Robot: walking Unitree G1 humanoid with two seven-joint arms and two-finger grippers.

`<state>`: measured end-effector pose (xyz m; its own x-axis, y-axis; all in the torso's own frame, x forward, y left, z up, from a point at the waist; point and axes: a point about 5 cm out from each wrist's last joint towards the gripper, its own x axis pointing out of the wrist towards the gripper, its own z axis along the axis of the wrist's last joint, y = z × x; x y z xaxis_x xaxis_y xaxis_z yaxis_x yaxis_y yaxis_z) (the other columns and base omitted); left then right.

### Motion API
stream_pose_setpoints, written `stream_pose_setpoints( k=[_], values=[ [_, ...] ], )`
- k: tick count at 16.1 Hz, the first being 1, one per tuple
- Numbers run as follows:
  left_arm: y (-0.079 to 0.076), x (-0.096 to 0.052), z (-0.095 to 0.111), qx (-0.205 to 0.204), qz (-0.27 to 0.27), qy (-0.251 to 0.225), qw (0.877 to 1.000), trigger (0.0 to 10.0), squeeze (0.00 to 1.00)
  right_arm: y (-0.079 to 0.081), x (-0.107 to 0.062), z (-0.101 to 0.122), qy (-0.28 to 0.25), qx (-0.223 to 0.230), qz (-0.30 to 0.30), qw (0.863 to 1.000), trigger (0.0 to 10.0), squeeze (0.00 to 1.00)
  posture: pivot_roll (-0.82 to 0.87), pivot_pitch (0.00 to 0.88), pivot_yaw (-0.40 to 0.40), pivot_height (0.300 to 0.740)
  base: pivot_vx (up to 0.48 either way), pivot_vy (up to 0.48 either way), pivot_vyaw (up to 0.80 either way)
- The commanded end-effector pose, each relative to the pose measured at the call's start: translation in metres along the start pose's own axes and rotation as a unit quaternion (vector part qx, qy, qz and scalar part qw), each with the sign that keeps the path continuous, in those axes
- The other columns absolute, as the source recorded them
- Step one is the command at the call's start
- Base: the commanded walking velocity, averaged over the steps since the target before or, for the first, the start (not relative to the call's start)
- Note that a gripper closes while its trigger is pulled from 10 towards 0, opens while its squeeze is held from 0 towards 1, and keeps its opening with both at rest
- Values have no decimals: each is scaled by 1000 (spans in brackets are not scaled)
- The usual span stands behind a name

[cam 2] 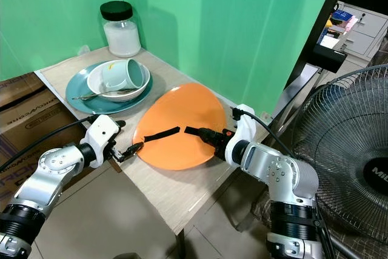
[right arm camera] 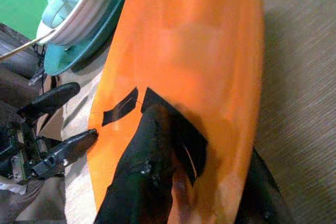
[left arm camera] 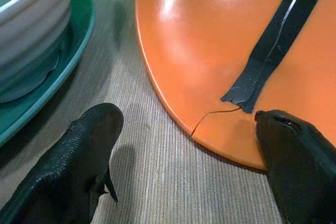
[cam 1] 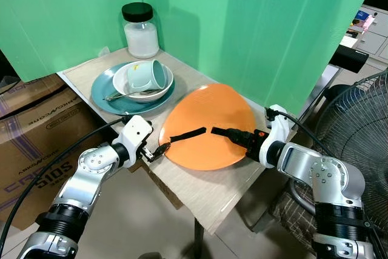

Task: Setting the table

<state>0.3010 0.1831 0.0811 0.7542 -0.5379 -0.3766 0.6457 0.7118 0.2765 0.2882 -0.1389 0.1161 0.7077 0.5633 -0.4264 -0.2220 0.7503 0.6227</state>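
An orange plate (cam 1: 206, 113) with two strips of black tape and a cracked rim lies on the small wooden table (cam 1: 206, 198). My right gripper (cam 1: 219, 131) is shut on its right rim, with one finger (right arm camera: 144, 166) on top and the other underneath. At the plate's near left rim my left gripper (cam 1: 154, 151) stands open. One of its fingers (left arm camera: 79, 166) is on the bare table and the other is at the rim by the crack (left arm camera: 210, 116). Behind, a teal plate (cam 1: 106, 92) carries a white bowl (cam 1: 124, 83) holding a tipped pale mug (cam 1: 148, 76) and a utensil (cam 1: 124, 96).
A black-lidded jar (cam 1: 140, 30) of white powder stands at the table's back corner against the green backdrop (cam 1: 254, 22). Cardboard boxes (cam 1: 36, 125) sit on the floor to the left. A black fan (cam 1: 357, 119) stands close on the right.
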Motion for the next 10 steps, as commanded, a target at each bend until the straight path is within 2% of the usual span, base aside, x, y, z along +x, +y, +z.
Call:
stream_pose_setpoints(
  k=[1,3,4,7,8,9,10],
  values=[
    [-2,1,-4,5,1,15,1000,10000,0,3,-1,9,-18,-6,2,1000,0,0,117,0,-11,740,0,0,0],
    [2,1,7,12,9,-3,1000,10000,0,2,-3,11,-22,-7,-1,1000,0,0,119,0,-11,740,0,0,0],
    [8,-1,21,15,22,-30,999,10000,0,4,-6,15,-40,-14,2,999,0,0,119,0,-9,740,0,0,0],
    [17,-16,65,0,57,-122,991,10000,0,21,-32,40,-144,-83,19,986,0,0,111,0,1,740,0,0,0],
    [12,-28,91,-13,58,-177,982,10000,0,27,-53,49,-194,-151,3,969,0,0,105,0,4,740,0,0,0],
    [10,-32,97,-18,58,-187,980,10000,0,29,-59,51,-205,-168,0,964,0,0,101,0,7,740,0,0,0],
    [5,-39,106,-26,65,-201,977,10000,0,40,-74,53,-243,-196,13,950,3490,0,93,0,15,740,0,0,0]
  ],
)
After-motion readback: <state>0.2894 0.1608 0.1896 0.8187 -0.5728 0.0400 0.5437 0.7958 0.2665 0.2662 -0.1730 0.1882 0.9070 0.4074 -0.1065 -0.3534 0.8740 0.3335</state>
